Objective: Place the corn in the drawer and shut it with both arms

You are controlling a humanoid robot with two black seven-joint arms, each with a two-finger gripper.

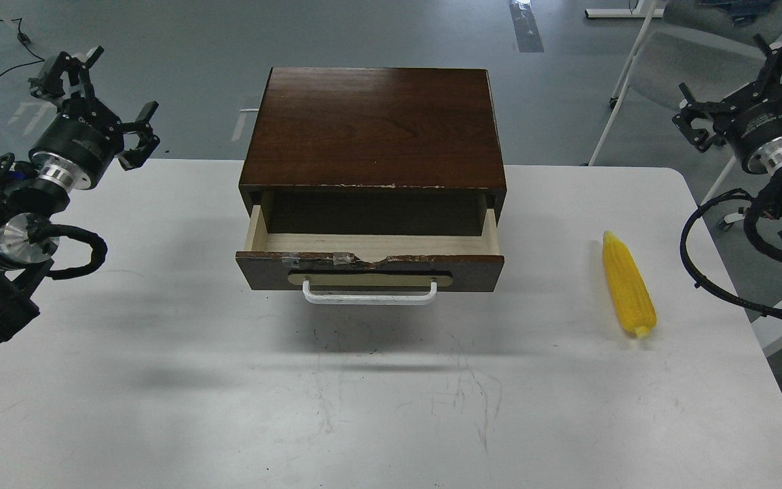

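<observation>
1. The surface [391,407] is scuffed at its near edge and carries nothing there.
2. The corn [627,283] lies on the surface right of the drawer [370,261], well apart, untouched.
3. The drawer stands pulled open, nothing inside.
4. Judged step: pickup not begun; the nearer right arm must descend onto the corn.
5. Left gripper [102,102] and right gripper [747,85] hover spread apart, holding nothing.

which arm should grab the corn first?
Right. The corn lies on the table right of the open drawer, on the right gripper side; the left gripper is across the drawer.
</observation>
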